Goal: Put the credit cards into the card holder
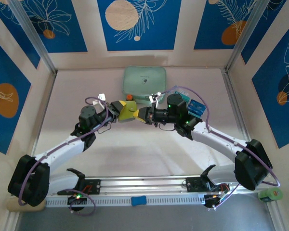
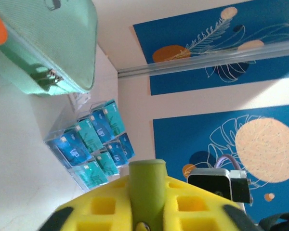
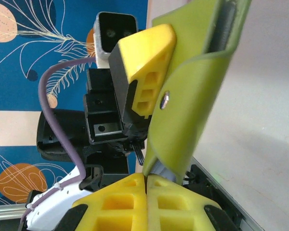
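The olive-green card holder [image 1: 127, 112] hangs in the air between both grippers over the middle of the table. My left gripper [image 1: 118, 111] is shut on its side edge [image 2: 147, 187], which stands up between the yellow pads [image 2: 98, 207]. My right gripper [image 3: 148, 180] is shut on the card holder's lower edge [image 3: 197, 96]. The silver snap stud [image 3: 164, 98] faces the right wrist camera. The small blue and teal boxes lie together in a clear container by the right wall, behind the right arm.
A mint-green zip case [image 1: 144, 83] lies at the back centre, just beyond the grippers, with a small orange thing [image 1: 129, 97] at its near edge. A green object [image 1: 269, 194] sits at the near right corner. Walls close the table on three sides.
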`<state>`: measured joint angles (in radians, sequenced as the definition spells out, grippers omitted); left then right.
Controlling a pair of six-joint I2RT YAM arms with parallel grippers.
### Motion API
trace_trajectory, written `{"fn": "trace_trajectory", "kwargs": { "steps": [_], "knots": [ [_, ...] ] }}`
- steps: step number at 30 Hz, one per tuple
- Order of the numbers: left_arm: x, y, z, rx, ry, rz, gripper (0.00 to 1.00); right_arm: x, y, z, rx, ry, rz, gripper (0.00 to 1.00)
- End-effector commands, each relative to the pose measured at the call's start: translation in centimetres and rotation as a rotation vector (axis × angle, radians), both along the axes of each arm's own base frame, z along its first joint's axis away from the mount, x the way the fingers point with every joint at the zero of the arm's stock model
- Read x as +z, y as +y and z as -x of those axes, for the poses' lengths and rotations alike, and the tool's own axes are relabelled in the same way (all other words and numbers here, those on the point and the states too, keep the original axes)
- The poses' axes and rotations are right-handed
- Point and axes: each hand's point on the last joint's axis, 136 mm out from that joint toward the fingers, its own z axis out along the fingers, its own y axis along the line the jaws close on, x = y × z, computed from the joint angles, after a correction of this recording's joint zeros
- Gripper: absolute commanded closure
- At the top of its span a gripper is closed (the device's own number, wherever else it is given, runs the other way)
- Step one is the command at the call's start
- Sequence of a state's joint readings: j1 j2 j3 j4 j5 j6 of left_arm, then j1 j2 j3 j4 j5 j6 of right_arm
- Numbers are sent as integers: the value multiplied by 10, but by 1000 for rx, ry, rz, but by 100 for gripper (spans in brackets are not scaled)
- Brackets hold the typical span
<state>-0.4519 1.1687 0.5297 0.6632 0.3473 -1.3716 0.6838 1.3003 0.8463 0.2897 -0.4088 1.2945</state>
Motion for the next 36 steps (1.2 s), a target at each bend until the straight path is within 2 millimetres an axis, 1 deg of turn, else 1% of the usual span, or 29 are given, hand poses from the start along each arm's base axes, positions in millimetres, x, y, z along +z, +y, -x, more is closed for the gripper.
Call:
{"fn": "trace_trajectory", "kwargs": {
  "steps": [1,2,4,6,8,10,12,14,17,20,24,27,31,33,36],
  "knots": [
    [13,1,4,3,-74,8,100,-15,-9,1,22,-12,55,100],
    [13,1,4,3,-81,-1,100,-23,-17,-1,7,-10,102,95],
    [12,2,7,-1,-106,-41,100,-44,-40,-4,-48,-23,232,71],
    [8,4,10,-6,-124,-101,100,-54,-60,-5,-94,-46,362,56],
    [5,5,13,-17,-145,-182,100,-53,-72,-5,-108,-88,456,51],
    [0,8,16,-22,-159,-271,100,-44,-75,-8,-122,-127,503,47],
    [-4,11,17,-17,-166,-331,100,-36,-72,-11,-125,-164,540,45],
    [-5,12,17,-13,-167,-362,100,-31,-63,-17,-121,-194,589,43],
    [-10,12,16,-5,-149,-367,100,-27,-45,-24,-102,-241,655,40],
    [-13,10,15,3,-121,-359,100,-29,-24,-28,-77,-274,713,38],
    [-15,9,12,24,-97,-339,100,-39,4,-30,-45,-298,761,36],
    [-12,10,11,38,-90,-322,100,-50,14,-30,-33,-307,803,36],
    [-8,11,10,53,-87,-300,100,-65,21,-28,-18,-292,825,36],
    [-6,11,10,59,-87,-290,100,-73,22,-29,-19,-282,835,36],
    [-3,11,10,62,-92,-279,100,-88,17,-31,-28,-263,882,39]
  ]
}}
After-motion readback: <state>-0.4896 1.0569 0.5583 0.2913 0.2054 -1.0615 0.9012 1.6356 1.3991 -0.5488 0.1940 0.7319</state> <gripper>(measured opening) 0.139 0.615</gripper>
